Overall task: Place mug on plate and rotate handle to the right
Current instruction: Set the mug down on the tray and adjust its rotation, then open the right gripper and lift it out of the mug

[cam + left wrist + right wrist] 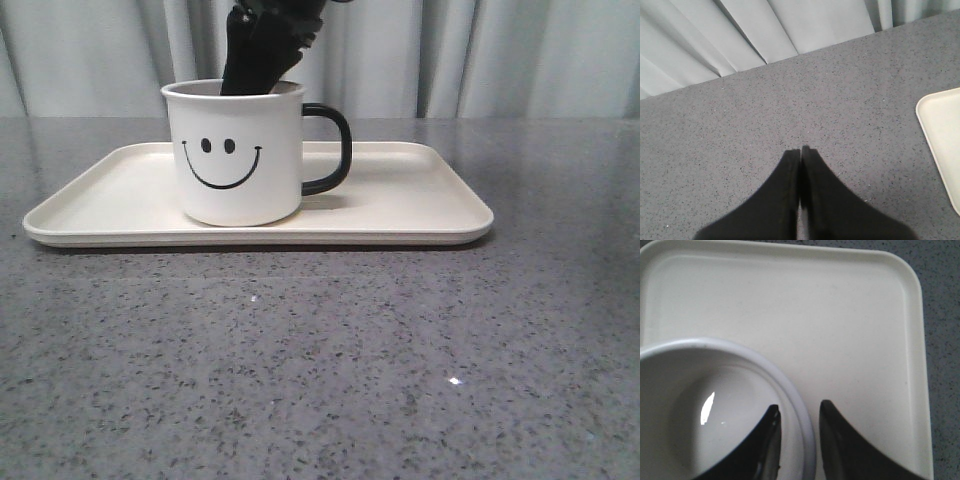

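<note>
Front view alone shows the handle (330, 148) at 3 o'clock. The mug (240, 155) stands on the plate (420, 205). The right claw (799, 412) straddles its rim, narrowly parted; whether it grips is unclear. The left claw (800, 151), pressed closed, hangs empty over the counter (790, 105).

No legible text, brand, label or number appears in any view. The only printed sign is a black smiley face, two oval eyes over a curved mouth, on the front wall of the white mug (240, 150), which stands on the plate (420, 200)
</note>
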`<state>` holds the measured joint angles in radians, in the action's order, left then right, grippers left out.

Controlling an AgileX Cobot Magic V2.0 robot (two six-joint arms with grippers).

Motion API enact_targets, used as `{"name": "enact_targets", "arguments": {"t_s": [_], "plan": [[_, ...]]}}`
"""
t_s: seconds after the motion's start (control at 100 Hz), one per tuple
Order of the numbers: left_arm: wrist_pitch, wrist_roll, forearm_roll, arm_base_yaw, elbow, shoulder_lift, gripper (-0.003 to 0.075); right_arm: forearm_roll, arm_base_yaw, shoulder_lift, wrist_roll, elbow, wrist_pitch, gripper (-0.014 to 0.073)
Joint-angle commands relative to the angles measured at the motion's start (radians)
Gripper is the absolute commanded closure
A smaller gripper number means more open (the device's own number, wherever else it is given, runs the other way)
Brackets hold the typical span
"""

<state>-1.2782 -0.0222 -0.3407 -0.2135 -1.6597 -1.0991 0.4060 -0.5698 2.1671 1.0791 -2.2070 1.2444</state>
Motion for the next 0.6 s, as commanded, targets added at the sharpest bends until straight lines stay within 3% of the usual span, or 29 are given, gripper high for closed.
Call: {"name": "enact_targets", "arguments": {"t_s": [0.0, 0.59], "plan": [[0.016, -0.008, -0.013, 0.003, -0.022, 0.013, 0.0740, 0.043, 0.002, -0.063, 0.004, -0.031, 0.091, 0.0364], [0.016, -0.008, -0.013, 0.003, -0.022, 0.013, 0.0740, 0.107, 0.002, -0.158, 0.002, -0.106, 0.091, 0.0365]]}}
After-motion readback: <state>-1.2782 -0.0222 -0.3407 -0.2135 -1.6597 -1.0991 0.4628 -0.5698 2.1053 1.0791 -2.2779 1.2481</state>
